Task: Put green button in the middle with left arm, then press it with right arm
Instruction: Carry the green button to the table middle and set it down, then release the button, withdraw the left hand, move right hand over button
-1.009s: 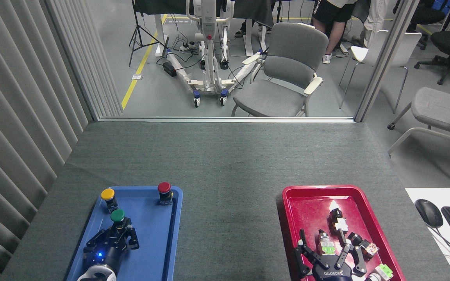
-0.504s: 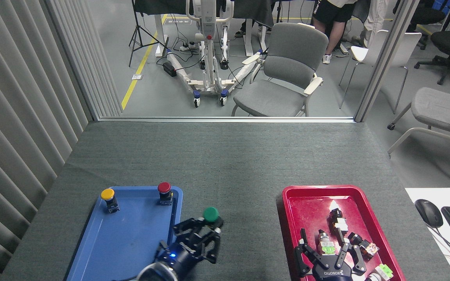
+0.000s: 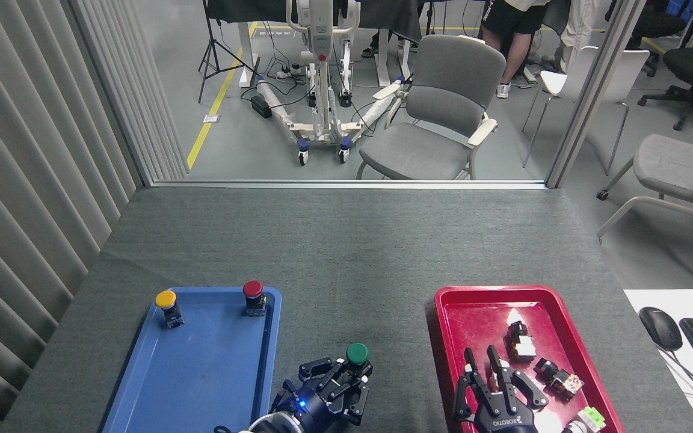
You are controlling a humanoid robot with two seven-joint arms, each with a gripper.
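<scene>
Two black two-finger grippers low in view. Left gripper (image 3: 346, 377) clenched on the dark-green round-capped push button (image 3: 357, 355), over grey felt tabletop (image 3: 346, 252) between blue plastic tray (image 3: 202, 373) and red plastic tray (image 3: 479, 313). Right gripper (image 3: 494, 376) over red tray, fingers spread, grasping nothing.

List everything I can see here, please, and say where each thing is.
green button: one, dark green cap, between the trays, in the left gripper's fingers
yellow button: one, blue tray, far left corner
red button: one, blue tray, far right corner
blue tray: one, table's left
red tray: one, table's right, holding several small switch parts
table: one, grey felt
mouse: one, black, far right
grey chair: one, beyond the table
left gripper: black, blue light, closed on the green button
right gripper: black, over the red tray, fingers drawn near together
</scene>
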